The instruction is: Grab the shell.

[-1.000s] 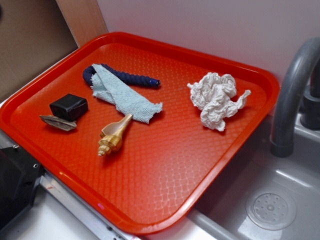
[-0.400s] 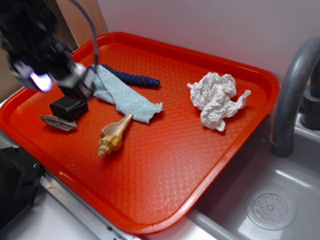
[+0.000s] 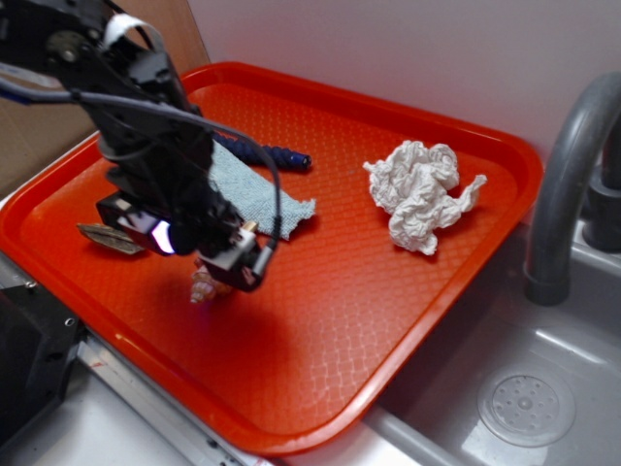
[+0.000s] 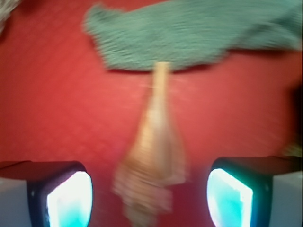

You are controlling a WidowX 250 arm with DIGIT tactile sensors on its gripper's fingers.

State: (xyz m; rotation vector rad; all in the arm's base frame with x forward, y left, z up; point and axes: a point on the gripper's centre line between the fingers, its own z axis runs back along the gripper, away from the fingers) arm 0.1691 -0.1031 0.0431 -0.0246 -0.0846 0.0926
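The tan-golden spiral shell (image 4: 154, 156) lies on the red tray (image 4: 57, 94), its thin end pointing at the cloth and its ridged spire toward the camera. In the exterior view only the shell's (image 3: 203, 284) lower tip shows under the arm. My gripper (image 4: 149, 198) hangs open right above it, one glowing pad (image 4: 71, 198) on each side of the shell, neither touching it. The wrist view is blurred by motion. From outside, the gripper (image 3: 225, 260) covers most of the shell.
A light blue cloth (image 3: 254, 194) lies just beyond the shell over a dark blue rope (image 3: 279, 154). A flat grey-brown sliver (image 3: 102, 236) sits left of the arm. A crumpled white paper wad (image 3: 419, 194) lies at the tray's (image 3: 388, 320) right. A sink (image 3: 524, 398) and faucet (image 3: 568, 175) stand right.
The arm has come in from the upper left and dropped over the shell, now hiding it and the black block. Nothing on the tray has shifted.
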